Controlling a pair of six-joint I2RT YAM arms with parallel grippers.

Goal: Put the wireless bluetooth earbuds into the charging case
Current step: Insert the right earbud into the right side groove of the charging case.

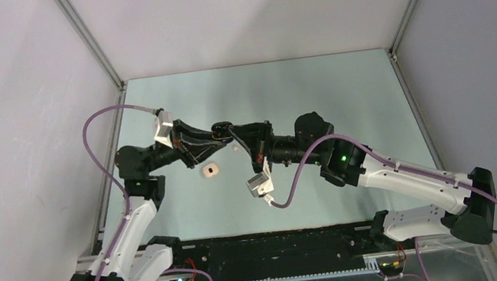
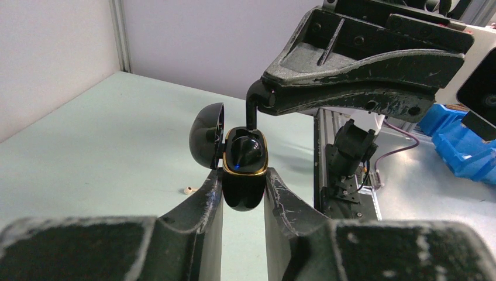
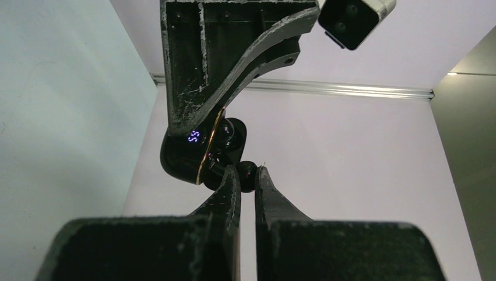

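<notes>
A black earbud (image 3: pixel 247 174) sits pinched between the tips of my right gripper (image 3: pixel 247 179), whose jaws are closed on it. It is right at the mouth of the black charging case (image 2: pixel 244 188), touching or just short of the gold rim. I cannot tell which.

From my left wrist, a glossy black shape with a small blue light lies inside that rim, directly under my right fingertips (image 2: pixel 252 111). I cannot tell whether it is the same bud or another one already seated.

The case is up off the table (image 2: pixel 88 146), upright and clamped at its lower body by my left gripper (image 2: pixel 244 196), one finger on each side. Its lid (image 2: pixel 207 134) is swung open at 10 o'clock from the body. From my right wrist I see lit digits on the case front.

On the table, a cream earbud (image 2: pixel 188 190) lies at 8 o'clock from the case in my left wrist view. From above, a cream case (image 1: pixel 211 170) rests at 7 o'clock from where my grippers meet, well apart from them.
</notes>
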